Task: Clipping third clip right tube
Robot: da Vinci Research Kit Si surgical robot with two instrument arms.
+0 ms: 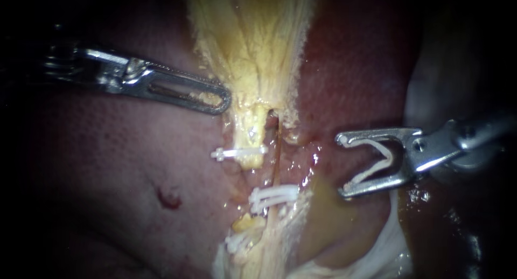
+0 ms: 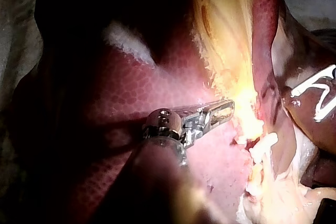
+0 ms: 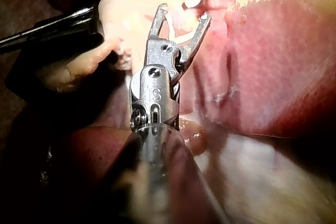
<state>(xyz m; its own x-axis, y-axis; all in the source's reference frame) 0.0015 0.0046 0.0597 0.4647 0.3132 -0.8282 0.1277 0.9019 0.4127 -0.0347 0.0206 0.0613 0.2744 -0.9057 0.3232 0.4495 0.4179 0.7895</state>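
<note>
My right instrument [image 1: 342,166] comes in from the right, its jaws wide apart and holding an open white clip [image 1: 371,166] between them. It hovers to the right of the thin brownish right tube [image 1: 277,150], apart from it. Two white clips [image 1: 272,195] sit close together lower on that tube. Another clip [image 1: 239,152] crosses the pale left tube [image 1: 250,136]. My left instrument [image 1: 222,100] has its slotted jaws shut on the edge of the yellowish gallbladder [image 1: 253,42]. In the right wrist view the loaded jaws [image 3: 184,14] point at the clipped tissue.
Dark red liver [image 1: 118,166] surrounds the tubes, with a small red spot [image 1: 169,199]. More white clips [image 1: 239,241] lie lower in pale tissue. Whitish tissue [image 1: 388,252] lies under my right instrument. My left instrument's shaft [image 3: 47,32] shows opposite the right one.
</note>
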